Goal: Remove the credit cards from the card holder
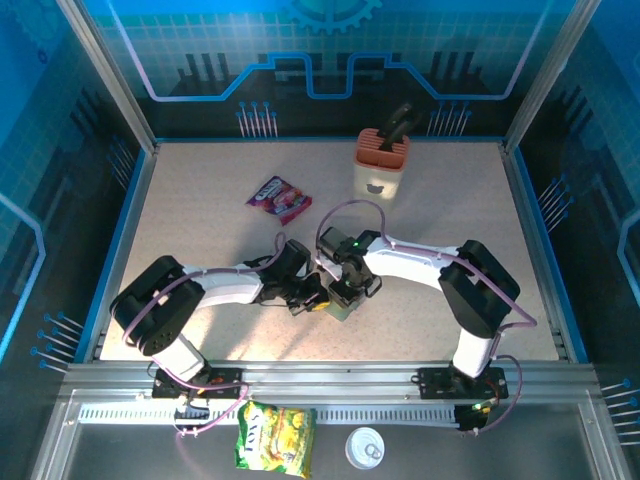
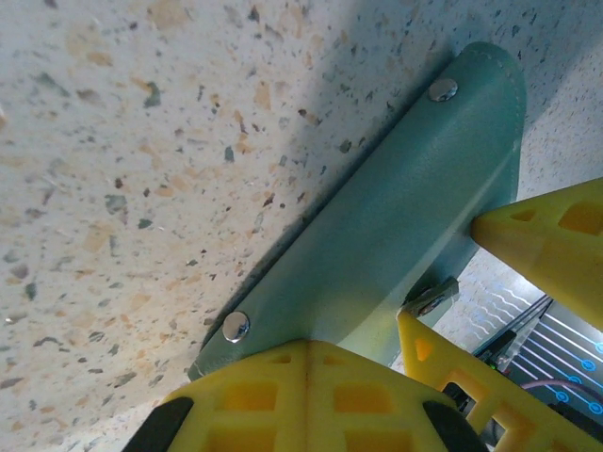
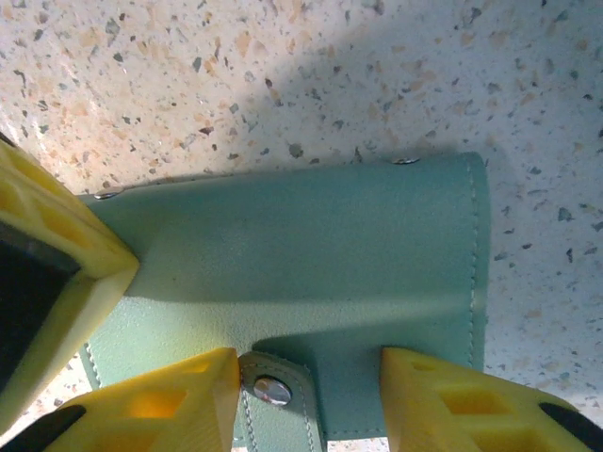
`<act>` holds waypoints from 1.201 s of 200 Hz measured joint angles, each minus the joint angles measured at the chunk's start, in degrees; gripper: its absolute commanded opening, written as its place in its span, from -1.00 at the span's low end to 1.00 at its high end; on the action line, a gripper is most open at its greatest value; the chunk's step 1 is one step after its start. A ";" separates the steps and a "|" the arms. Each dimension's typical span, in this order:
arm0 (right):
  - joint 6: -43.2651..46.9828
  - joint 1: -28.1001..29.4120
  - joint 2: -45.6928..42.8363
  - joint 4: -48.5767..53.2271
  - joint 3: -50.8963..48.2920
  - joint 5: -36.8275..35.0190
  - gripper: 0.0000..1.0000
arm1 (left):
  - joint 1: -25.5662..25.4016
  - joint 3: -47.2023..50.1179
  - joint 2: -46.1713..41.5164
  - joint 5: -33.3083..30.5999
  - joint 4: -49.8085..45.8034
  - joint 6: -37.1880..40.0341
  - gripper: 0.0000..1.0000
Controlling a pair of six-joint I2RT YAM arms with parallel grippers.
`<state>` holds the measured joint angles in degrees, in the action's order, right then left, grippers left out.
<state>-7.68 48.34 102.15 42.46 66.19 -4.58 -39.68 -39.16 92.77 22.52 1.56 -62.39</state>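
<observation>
The grey-green card holder (image 1: 343, 304) sits folded shut near the table's front middle, between the two arms. Its snap studs (image 2: 236, 327) line one edge. My left gripper (image 2: 306, 353) is shut on the holder's (image 2: 377, 245) near edge, yellow fingers pressed together. My right gripper (image 3: 306, 395) stands open over the holder (image 3: 301, 245), one finger on each side of the closing strap with its snap button (image 3: 273, 390). The left finger (image 3: 170, 400) touches the strap. The credit cards are hidden inside the closed holder.
A beige knife block (image 1: 381, 160) stands at the back right and a purple-red snack packet (image 1: 279, 198) lies behind the grippers. Off the table's front edge lie a yellow-green packet (image 1: 275, 437) and a white lid (image 1: 365, 448). Speckled tabletop (image 1: 200, 230) surrounds the holder.
</observation>
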 measured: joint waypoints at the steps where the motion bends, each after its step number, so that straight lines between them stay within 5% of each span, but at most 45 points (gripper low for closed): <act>1: 0.00 0.02 0.00 0.00 0.00 0.00 -0.19 | 0.00 0.00 0.00 0.02 0.02 0.00 -1.00; 21: -0.52 0.52 0.00 -0.02 0.02 -0.35 -0.32 | 0.15 0.00 0.15 0.33 0.13 -0.02 -1.00; 72: -1.86 0.92 0.00 0.02 0.02 0.72 -0.16 | 0.52 0.35 0.48 1.29 0.90 -0.04 -1.00; 139: -4.55 1.99 0.83 0.37 0.20 -1.66 -0.22 | 0.96 0.44 0.90 2.43 1.27 -0.09 -1.00; 240: -10.45 3.52 -0.22 -1.22 -1.22 -4.28 -0.68 | 1.14 0.44 1.01 2.64 1.29 -0.22 -1.00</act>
<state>-18.13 51.86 101.93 41.23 64.97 -8.86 -38.54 -38.72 93.78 25.17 2.85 -62.61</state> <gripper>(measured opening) 0.181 0.041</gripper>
